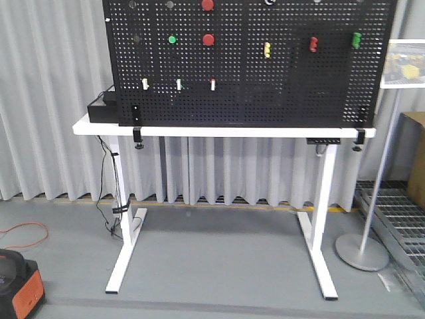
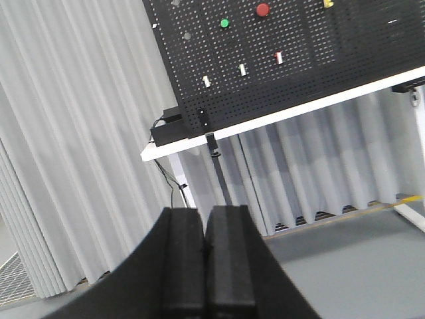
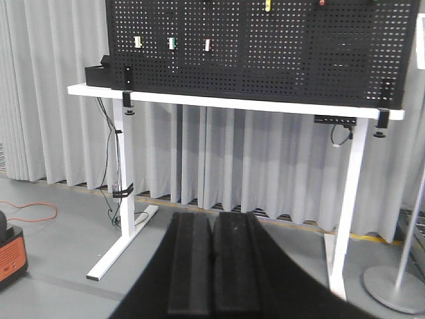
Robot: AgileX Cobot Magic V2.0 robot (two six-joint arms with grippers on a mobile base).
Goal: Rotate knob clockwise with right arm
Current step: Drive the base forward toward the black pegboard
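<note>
A black pegboard (image 1: 246, 100) stands on a white table (image 1: 219, 131), far from both arms. It carries red buttons (image 1: 208, 40), a green button (image 1: 172, 40), three small toggle switches (image 1: 178, 84), and yellow (image 1: 267, 49), red (image 1: 313, 44) and green (image 1: 356, 40) handles. A dark round knob (image 1: 137, 40) shows faintly at the board's upper left, and also in the left wrist view (image 2: 187, 34). My left gripper (image 2: 204, 212) is shut and empty. My right gripper (image 3: 212, 216) is shut and empty, low in front of the table. Neither gripper shows in the front view.
A black box (image 1: 103, 106) sits on the table's left end, with cables hanging down the leg. An orange-and-black unit (image 1: 16, 286) stands on the floor at left. A sign stand (image 1: 362, 251), a cardboard box (image 1: 418, 159) and a floor grate are at right. Grey curtains hang behind.
</note>
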